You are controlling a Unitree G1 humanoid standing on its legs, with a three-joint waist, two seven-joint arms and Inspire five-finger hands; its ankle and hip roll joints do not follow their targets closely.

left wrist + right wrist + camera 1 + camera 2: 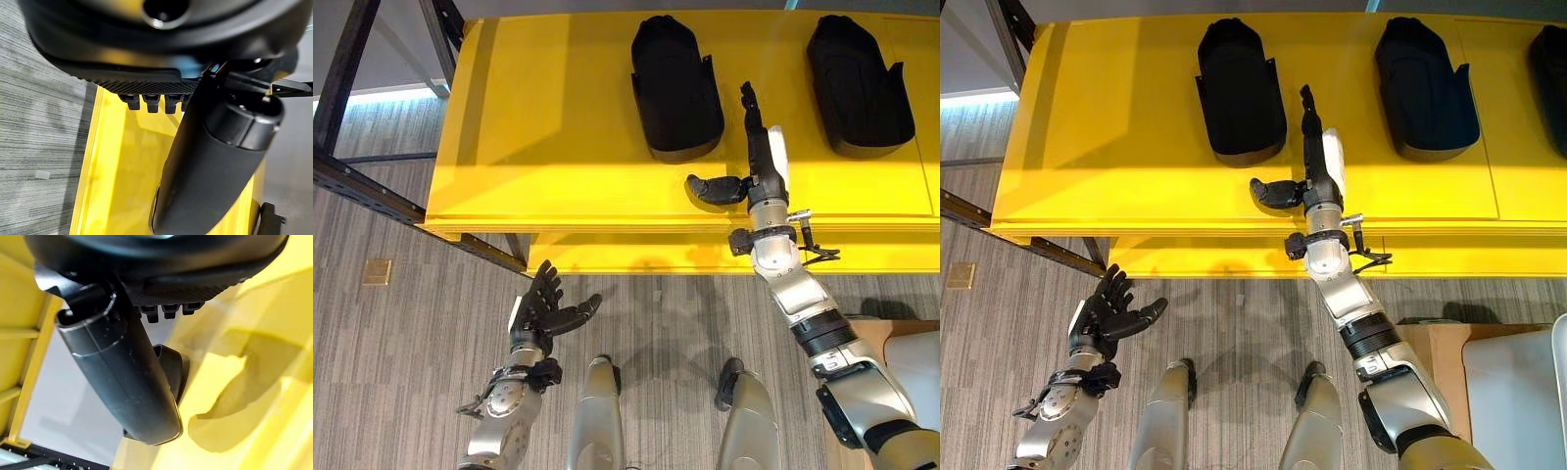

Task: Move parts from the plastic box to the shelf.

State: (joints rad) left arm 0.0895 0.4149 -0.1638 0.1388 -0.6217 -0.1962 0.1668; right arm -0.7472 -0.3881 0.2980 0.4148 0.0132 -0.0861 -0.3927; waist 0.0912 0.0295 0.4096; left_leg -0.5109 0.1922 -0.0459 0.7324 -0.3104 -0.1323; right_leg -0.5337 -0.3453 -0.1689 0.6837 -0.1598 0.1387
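The yellow shelf point(558, 147) runs across the top of the head views, with a lower yellow ledge point(636, 257) just beneath its front edge and grey carpet point(401, 352) below. Two black parts lie on the shelf top, well apart from each other: the left part point(675, 86) sits near the middle, and the right part point(858, 83) lies further along. In the right eye view the edge of a third black part point(1552, 83) shows at the far right of the shelf. The right hand point(756, 157) reaches over the shelf between the first two parts — its fingers are straight and point toward the back of the shelf, its thumb juts sideways toward the robot's left, and it holds nothing. It stands just beside the left part's near corner; whether it touches the shelf surface I cannot tell. The left hand point(540, 311) hangs low over the carpet, in front of the ledge and well apart from the shelf, with fingers spread and relaxed and thumb out, empty. At the lower right of the right eye view a brown cardboard box point(1435, 352) sits on the floor next to a pale grey bin point(1518, 392).
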